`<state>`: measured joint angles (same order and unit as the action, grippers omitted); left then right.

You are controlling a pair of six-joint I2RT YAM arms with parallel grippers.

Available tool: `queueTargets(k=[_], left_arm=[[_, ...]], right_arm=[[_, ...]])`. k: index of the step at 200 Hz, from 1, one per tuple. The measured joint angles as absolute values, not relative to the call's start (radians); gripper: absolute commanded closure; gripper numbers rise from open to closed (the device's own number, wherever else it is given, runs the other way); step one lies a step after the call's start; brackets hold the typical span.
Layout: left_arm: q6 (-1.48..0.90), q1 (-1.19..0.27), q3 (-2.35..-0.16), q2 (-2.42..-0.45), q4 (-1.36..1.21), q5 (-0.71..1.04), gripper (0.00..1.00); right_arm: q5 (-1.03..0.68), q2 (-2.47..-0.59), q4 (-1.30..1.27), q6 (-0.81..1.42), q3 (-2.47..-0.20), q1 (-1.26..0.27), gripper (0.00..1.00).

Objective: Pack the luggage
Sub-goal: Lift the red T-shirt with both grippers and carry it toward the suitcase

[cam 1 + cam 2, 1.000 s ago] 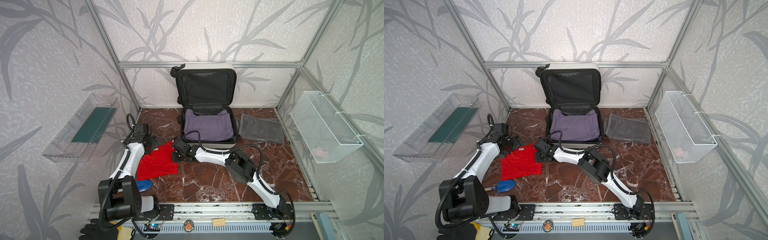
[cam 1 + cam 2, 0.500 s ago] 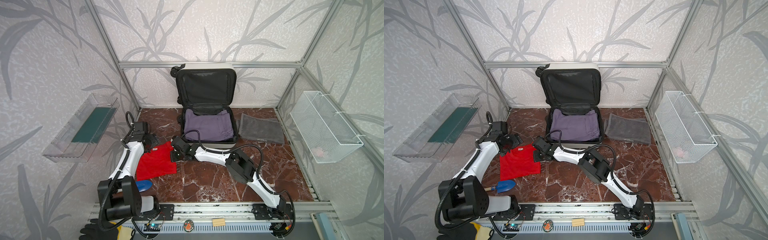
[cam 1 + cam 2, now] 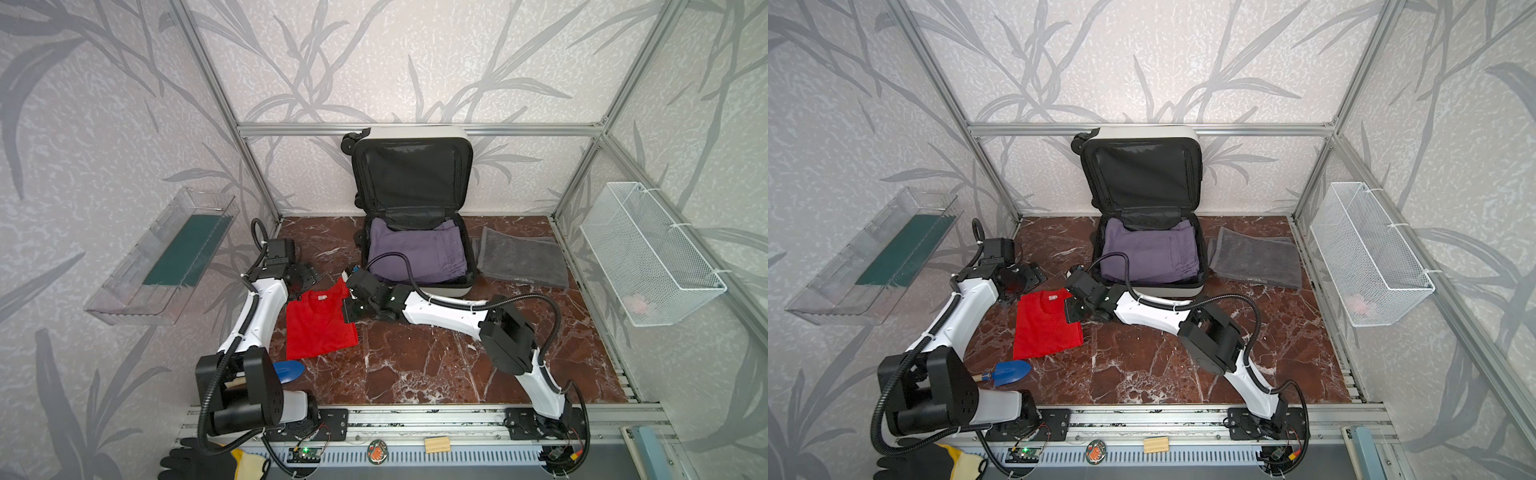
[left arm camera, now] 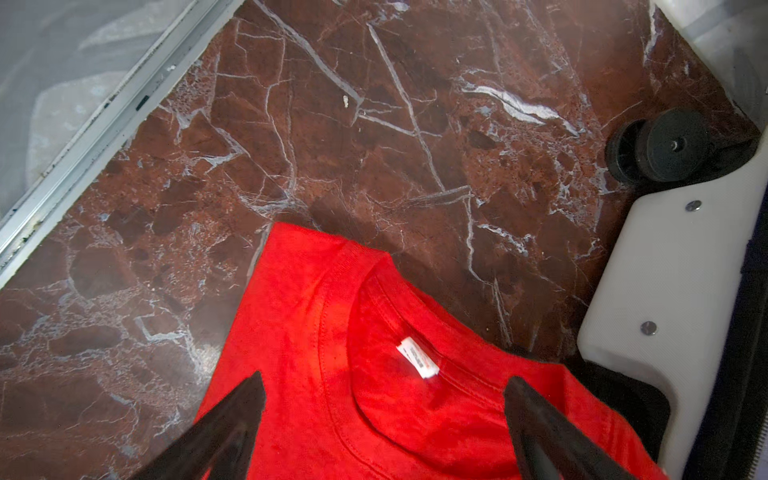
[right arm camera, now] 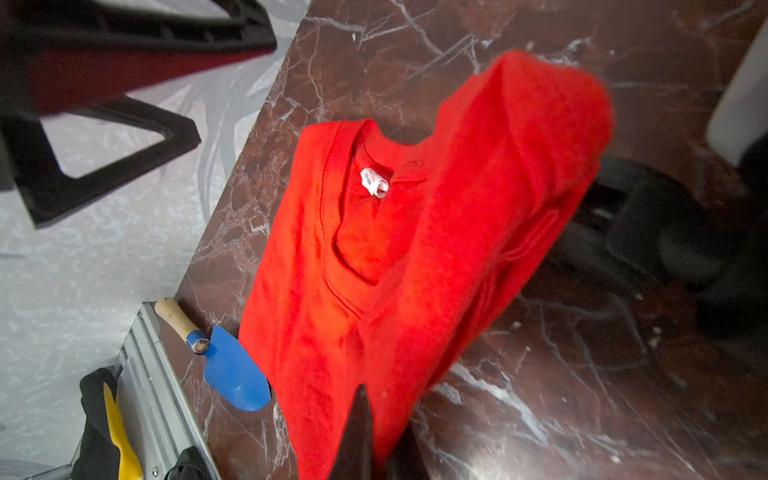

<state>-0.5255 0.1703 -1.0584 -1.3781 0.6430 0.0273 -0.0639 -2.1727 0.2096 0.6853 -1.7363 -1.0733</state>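
Note:
The luggage lies open at the back centre, its black-lined lid leaning on the wall. A folded purple garment lies inside it. A folded red shirt lies on the floor in front and to the left. My right gripper is shut on the shirt's right edge, which is raised off the floor. My left gripper hangs open over the collar end, holding nothing.
A grey towel lies right of the luggage. A blue trowel sits by the shirt's near edge. A wire basket hangs on the right wall and a clear shelf on the left. A luggage wheel is close to the left gripper.
My right gripper has closed on the shirt's right edge and lifted it off the floor. The left gripper has risen slightly and stays open.

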Motion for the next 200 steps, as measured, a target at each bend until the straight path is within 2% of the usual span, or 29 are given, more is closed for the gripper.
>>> queueTargets(k=[70, 117, 162, 200], left_arm=[[-0.527, 0.171, -1.052, -1.374, 0.638, 0.124, 0.08], [-0.566, 0.155, -0.919, -1.275, 0.614, 0.205, 0.09], [-0.611, 0.024, -0.78, -1.146, 0.605, 0.233, 0.12], [-0.671, -0.09, -0.64, -1.054, 0.574, 0.242, 0.18]], right_arm=[[-0.044, -1.959, 0.182, 0.683, -1.378, -1.052, 1.0], [-0.039, -1.795, 0.16, 0.687, -1.142, -0.983, 1.0], [-0.007, -1.637, 0.155, 0.683, -0.934, -0.927, 1.0], [0.003, -1.576, 0.15, 0.686, -0.805, -0.863, 1.0]])
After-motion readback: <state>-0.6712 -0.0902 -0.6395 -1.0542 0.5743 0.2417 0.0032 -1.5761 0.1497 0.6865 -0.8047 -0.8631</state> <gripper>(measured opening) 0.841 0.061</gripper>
